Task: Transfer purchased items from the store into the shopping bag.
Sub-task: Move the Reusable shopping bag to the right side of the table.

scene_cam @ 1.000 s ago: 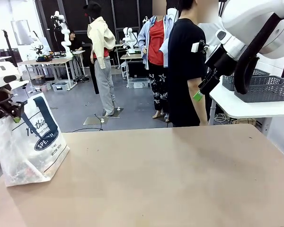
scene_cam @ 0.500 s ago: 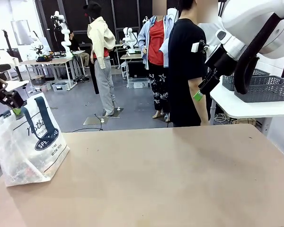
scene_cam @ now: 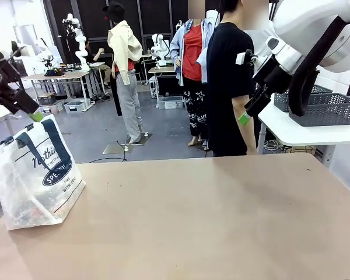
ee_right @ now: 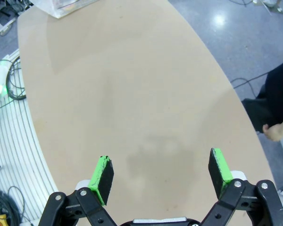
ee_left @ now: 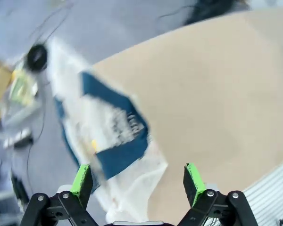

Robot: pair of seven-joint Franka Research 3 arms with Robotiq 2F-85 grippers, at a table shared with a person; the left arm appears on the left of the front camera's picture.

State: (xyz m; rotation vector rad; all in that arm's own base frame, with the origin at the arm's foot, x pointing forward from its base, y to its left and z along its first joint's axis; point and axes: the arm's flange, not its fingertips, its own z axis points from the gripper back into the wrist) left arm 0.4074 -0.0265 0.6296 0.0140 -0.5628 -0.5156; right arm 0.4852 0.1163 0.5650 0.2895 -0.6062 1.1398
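The shopping bag (scene_cam: pixel 38 175), whitish plastic with navy straps and an oval logo, stands on the table's left end. My left gripper (scene_cam: pixel 34 114) hangs open just above its mouth, holding nothing. From the left wrist, the bag (ee_left: pixel 118 141) lies blurred below the open left gripper (ee_left: pixel 137 181); a small yellowish speck shows inside, but I cannot make out the purchased items. High at the table's far right, my right gripper (scene_cam: pixel 245 116) is open and empty. In the right wrist view the right gripper (ee_right: pixel 162 176) looks down on bare tabletop, with the bag's corner (ee_right: pixel 68 7) far off.
A person in a black shirt (scene_cam: pixel 227 87) stands at the far side, with one hand (ee_right: pixel 276 132) near the table's edge. Grey mesh baskets (scene_cam: pixel 326 108) sit on a white side table at the right. The brown table (scene_cam: pixel 210 221) is bare from the bag rightward.
My left gripper has opened and risen from the bag's mouth, up and slightly right. The bag's handles have stayed about where they were. The right arm has not moved.
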